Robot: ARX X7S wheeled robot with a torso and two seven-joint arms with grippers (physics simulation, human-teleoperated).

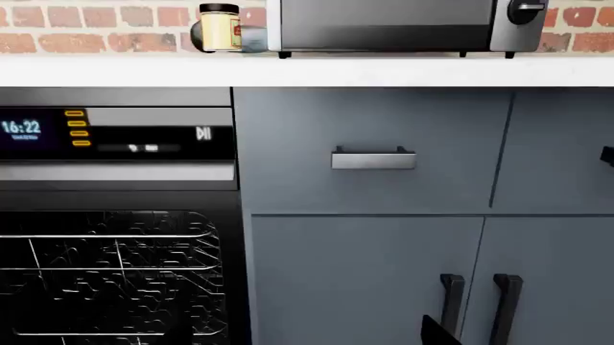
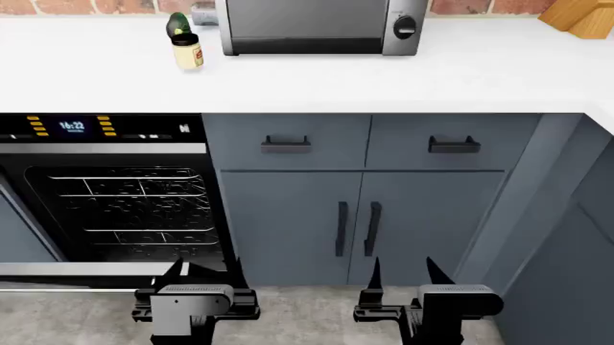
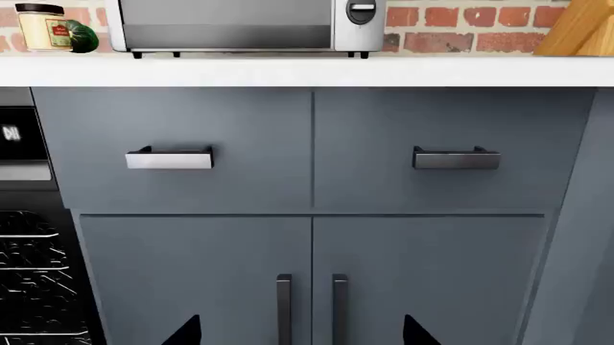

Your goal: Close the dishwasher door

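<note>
The dishwasher (image 2: pixel 115 208) stands open at the left under the counter, with its wire racks (image 2: pixel 134 205) and lit control strip (image 2: pixel 96 127) showing. The dishwasher door (image 2: pixel 77 271) hangs folded down, and only its brushed-silver edge shows at the lower left of the head view. My left gripper (image 2: pixel 204 267) is open and empty, just right of that edge and in front of the dishwasher's right side. Only one of its fingertips (image 1: pixel 436 333) shows in the left wrist view. My right gripper (image 2: pixel 403 267) is open and empty before the grey-blue cabinet doors (image 3: pixel 307 287).
Grey-blue drawer fronts (image 2: pixel 286 144) with bar handles sit right of the dishwasher. A microwave (image 2: pixel 321 25), a jar (image 2: pixel 187 50) and a green vegetable (image 2: pixel 178 23) stand on the white counter (image 2: pixel 384 79). A wooden block (image 2: pixel 580 14) is at the back right. A cabinet side (image 2: pixel 576 237) juts out at the right.
</note>
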